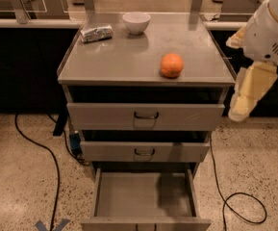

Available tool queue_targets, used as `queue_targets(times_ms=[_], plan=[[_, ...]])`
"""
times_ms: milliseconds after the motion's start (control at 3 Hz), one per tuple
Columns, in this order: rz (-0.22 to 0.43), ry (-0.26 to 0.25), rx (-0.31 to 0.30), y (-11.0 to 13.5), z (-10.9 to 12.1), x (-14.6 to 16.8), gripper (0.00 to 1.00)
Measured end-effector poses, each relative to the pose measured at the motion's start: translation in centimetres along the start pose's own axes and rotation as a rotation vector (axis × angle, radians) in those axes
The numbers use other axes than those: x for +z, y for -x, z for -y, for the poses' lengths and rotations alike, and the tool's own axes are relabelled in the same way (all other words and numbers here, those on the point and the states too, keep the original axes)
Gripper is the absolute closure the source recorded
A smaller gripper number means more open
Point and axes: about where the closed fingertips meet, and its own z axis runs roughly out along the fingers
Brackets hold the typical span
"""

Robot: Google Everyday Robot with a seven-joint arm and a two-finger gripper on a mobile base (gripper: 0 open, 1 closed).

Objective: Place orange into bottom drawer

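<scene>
The orange (171,65) sits on the grey cabinet top (114,57), near its front right. The bottom drawer (143,196) is pulled out and its flat grey floor is bare. My gripper (239,110) hangs at the right edge of the view, beside the cabinet's right side, to the right of and higher than the orange and apart from it. It holds nothing that I can see.
A white bowl (136,22) and a crumpled silver packet (96,32) sit at the back of the cabinet top. The two upper drawers (145,115) stand slightly open. Black cables (52,158) lie on the speckled floor on both sides. Counters stand behind.
</scene>
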Motion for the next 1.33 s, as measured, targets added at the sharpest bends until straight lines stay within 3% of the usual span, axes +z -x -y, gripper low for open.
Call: queue_targets(times_ms=[667, 1333], plan=[[0.05, 0.005, -0.059, 5.0, 8.8, 6.2, 0.0], [0.061, -0.018, -0.096, 6.6, 10.1, 7.4, 0.0]])
